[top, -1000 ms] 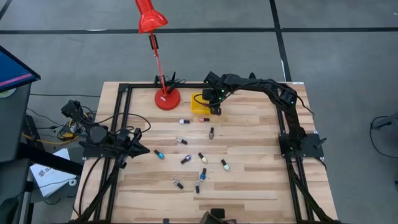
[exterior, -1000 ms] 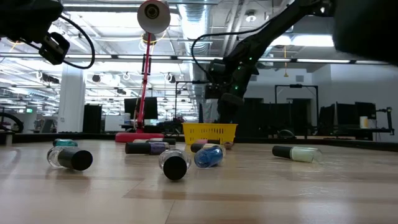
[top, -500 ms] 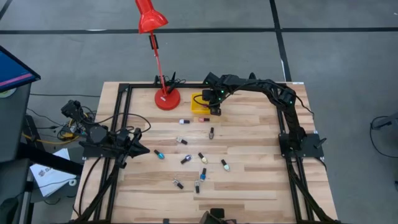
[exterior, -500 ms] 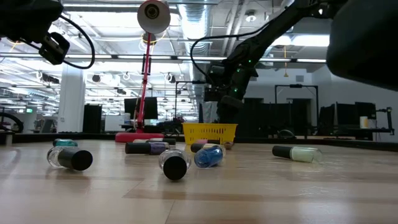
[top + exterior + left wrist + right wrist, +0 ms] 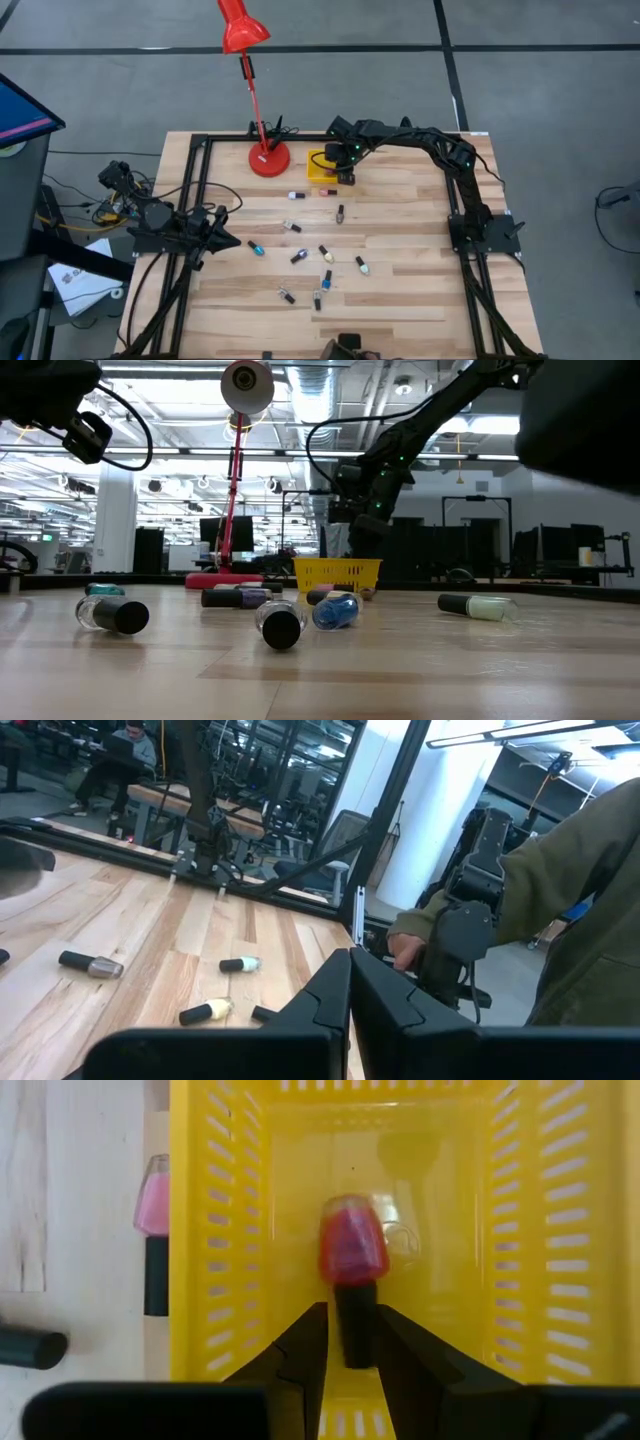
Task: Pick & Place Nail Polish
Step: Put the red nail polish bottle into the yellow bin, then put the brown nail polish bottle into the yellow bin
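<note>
A red nail polish bottle (image 5: 352,1245) with a black cap (image 5: 355,1325) lies inside the yellow bin (image 5: 520,1230), which stands at the table's far side (image 5: 318,166). My right gripper (image 5: 352,1330) (image 5: 346,175) hangs over the bin, pointing steeply down. It is slightly open, with a finger close on either side of the cap. Several more nail polish bottles (image 5: 324,252) lie on their sides across the middle of the table. My left gripper (image 5: 350,982) waits shut and level at the table's left edge (image 5: 218,240).
A pink bottle (image 5: 155,1230) and a dark cap (image 5: 30,1348) lie on the wood just outside the bin's wall. A red lamp's base (image 5: 269,158) stands left of the bin. A person shows beyond the table (image 5: 560,890). Bare wood lies at the table's right.
</note>
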### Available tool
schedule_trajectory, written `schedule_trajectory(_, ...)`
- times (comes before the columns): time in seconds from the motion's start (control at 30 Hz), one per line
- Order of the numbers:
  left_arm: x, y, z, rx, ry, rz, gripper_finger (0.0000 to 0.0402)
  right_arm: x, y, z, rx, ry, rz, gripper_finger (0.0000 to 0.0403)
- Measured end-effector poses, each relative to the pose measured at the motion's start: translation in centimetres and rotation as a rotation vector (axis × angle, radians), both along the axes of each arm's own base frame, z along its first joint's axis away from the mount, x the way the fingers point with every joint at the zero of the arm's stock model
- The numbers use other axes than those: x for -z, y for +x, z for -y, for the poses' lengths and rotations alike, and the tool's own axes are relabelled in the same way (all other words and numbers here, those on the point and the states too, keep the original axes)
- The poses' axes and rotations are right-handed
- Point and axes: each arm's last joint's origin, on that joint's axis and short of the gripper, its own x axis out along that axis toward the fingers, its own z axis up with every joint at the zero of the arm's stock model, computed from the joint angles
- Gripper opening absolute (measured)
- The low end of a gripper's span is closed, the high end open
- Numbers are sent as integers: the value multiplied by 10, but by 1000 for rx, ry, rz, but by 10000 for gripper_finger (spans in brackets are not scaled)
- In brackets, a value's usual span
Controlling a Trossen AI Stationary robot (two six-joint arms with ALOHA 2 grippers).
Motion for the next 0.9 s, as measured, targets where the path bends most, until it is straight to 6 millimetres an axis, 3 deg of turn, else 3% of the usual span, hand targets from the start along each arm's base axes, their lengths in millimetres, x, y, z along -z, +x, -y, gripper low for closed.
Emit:
schedule_trajectory(0.17, 0, 0, 0, 0, -1, 1, 2, -16, 5, 2, -2, -25, 0, 93)
schedule_trajectory(0.37, 0, 0, 0, 0, -2, 2, 2, -68, 14, 6, -6, -37, 24, 144)
schedule_trajectory(0.5, -1, 0, 0, 0, -4, 5, 2, -112, 13, -6, -32, -21, 122, 178)
schedule_trajectory(0.63, -1, 0, 0, 0, -4, 5, 2, -166, -7, -23, -22, -5, 319, 188)
schedule_trajectory(0.73, -1, 0, 0, 0, -4, 5, 2, -201, -37, -37, 8, -10, 431, 184)
schedule_trajectory(0.83, -1, 0, 0, 0, -4, 5, 2, -216, -73, -56, 42, -25, 510, 174)
schedule_trajectory(0.9, -1, 0, 0, 0, -4, 5, 2, -216, -96, -73, 65, -33, 563, 167)
